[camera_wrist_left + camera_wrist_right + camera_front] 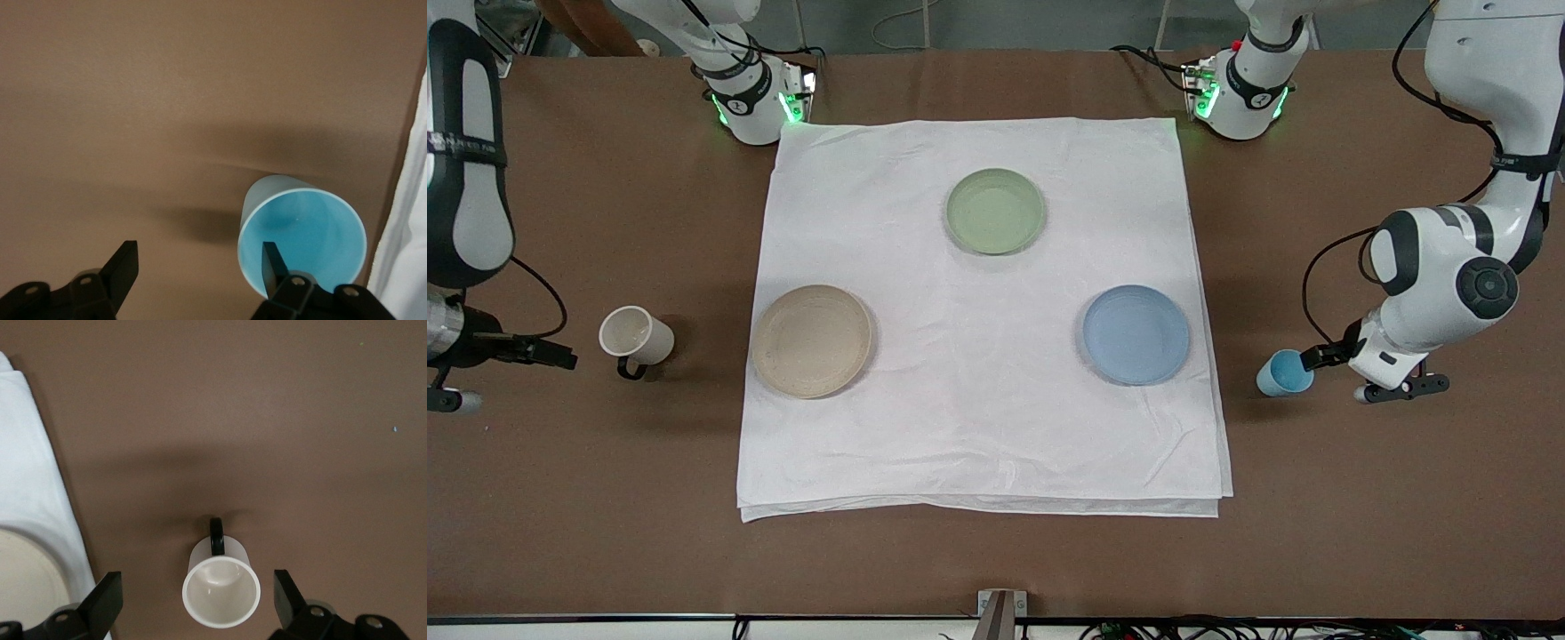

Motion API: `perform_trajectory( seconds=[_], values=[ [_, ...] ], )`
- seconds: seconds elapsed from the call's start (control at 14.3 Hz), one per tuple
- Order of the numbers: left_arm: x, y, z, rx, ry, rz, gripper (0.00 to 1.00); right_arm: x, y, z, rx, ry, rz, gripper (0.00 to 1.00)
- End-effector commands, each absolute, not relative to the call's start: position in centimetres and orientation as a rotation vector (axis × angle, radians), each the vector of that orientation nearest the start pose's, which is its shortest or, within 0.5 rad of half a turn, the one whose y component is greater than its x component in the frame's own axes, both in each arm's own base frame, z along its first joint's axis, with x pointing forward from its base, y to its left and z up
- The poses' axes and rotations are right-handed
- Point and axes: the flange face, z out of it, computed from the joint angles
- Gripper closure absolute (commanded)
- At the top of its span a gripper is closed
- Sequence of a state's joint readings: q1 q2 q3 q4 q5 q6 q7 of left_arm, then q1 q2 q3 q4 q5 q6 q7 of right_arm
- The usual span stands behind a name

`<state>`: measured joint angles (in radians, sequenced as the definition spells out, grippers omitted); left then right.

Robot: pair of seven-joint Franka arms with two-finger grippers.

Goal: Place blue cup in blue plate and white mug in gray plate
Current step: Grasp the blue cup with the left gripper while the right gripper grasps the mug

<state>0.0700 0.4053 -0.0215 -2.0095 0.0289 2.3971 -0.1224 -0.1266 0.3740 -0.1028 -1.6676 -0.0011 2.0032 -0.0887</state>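
The blue cup (1283, 373) stands on the bare brown table, just off the cloth's edge at the left arm's end. My left gripper (1343, 372) is open right beside it; in the left wrist view (198, 253) one finger overlaps the cup's (307, 233) mouth. The blue plate (1136, 334) lies empty on the cloth. The white mug (633, 334) stands off the cloth at the right arm's end, handle toward the front camera. My right gripper (507, 378) is open well above it; in the right wrist view (197, 590) the mug (223, 597) shows between the fingers. The gray plate (811, 340) is empty.
A pale green plate (995, 211) lies empty on the white cloth (978, 427), farther from the front camera than the other two plates. The cloth's edge shows in both wrist views (407, 253) (27, 453). Both arm bases stand along the table's back edge.
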Motion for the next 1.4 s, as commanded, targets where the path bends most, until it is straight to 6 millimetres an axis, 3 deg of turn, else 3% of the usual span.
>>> perform_trajectory(
  seconds=[0.0,0.07,0.21,0.28,0.42,0.56,0.77,0.98,1.19,1.33],
  values=[
    [60.4,2.3,24.0,-3.121,-0.232,0.035,0.23,61.8,-13.9,32.8,-3.164,0.212,0.015,0.00],
    [60.4,2.1,23.4,-3.122,-0.227,0.047,0.36,61.5,-14.1,30.7,-3.168,0.216,-0.013,0.00],
    [60.5,1.7,23.2,-3.124,-0.216,0.049,0.84,61.4,-14.0,27.2,-3.170,0.212,0.008,0.00],
    [60.6,1.4,23.3,-3.128,-0.211,0.045,1.00,61.4,-14.1,26.4,-3.170,0.212,0.006,0.00],
    [60.7,1.8,24.0,-3.128,-0.224,0.025,1.00,61.2,-14.1,24.7,-3.170,0.209,0.033,0.01],
    [60.9,0.9,25.6,-3.131,-0.203,-0.011,1.00,60.5,-14.6,23.8,-3.168,0.178,0.063,0.11],
    [61.1,-1.8,29.5,-3.148,-0.164,-0.062,1.00,60.0,-15.8,23.6,-3.164,0.129,0.086,0.45],
    [60.4,-6.6,32.3,-3.167,-0.189,-0.043,1.00,59.4,-16.2,23.1,-3.156,0.126,0.103,0.67],
    [58.9,-12.7,32.0,-3.174,-0.297,0.028,1.00,59.0,-16.1,22.6,-3.150,0.127,0.118,0.78],
    [57.9,-16.3,30.8,-3.173,-0.361,0.074,1.00,59.2,-15.7,22.8,-3.150,0.122,0.116,0.97]
  ],
)
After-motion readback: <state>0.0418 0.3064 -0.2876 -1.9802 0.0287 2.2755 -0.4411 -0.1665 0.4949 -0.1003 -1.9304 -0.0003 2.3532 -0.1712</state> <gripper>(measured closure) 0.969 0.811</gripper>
